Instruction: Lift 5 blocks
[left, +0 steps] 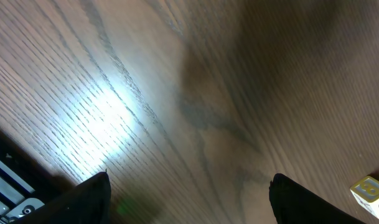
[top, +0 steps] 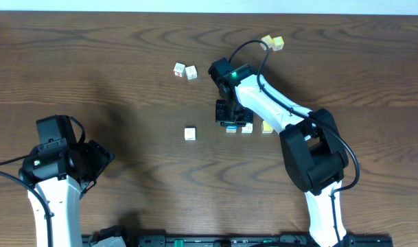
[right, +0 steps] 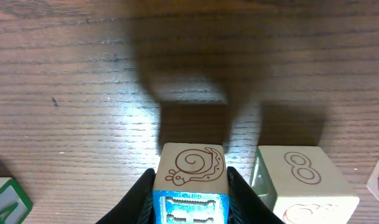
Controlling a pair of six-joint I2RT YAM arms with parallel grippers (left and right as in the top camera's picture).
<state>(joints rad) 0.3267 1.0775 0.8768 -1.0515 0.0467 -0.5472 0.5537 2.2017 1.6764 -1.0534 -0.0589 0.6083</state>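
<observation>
Near the middle of the dark, grainy wooden table, the right gripper pinches a small square-edged cube with a cream snail-printed top and glossy blue front. Its lower part is cut off by the frame, but it rests on the wood. Just beside it sits a cream cube printed with a brown 8, then a yellow-faced cube. A lone white cube lies apart, its print too small to read, and the left gripper hangs spread wide, holding nothing.
</observation>
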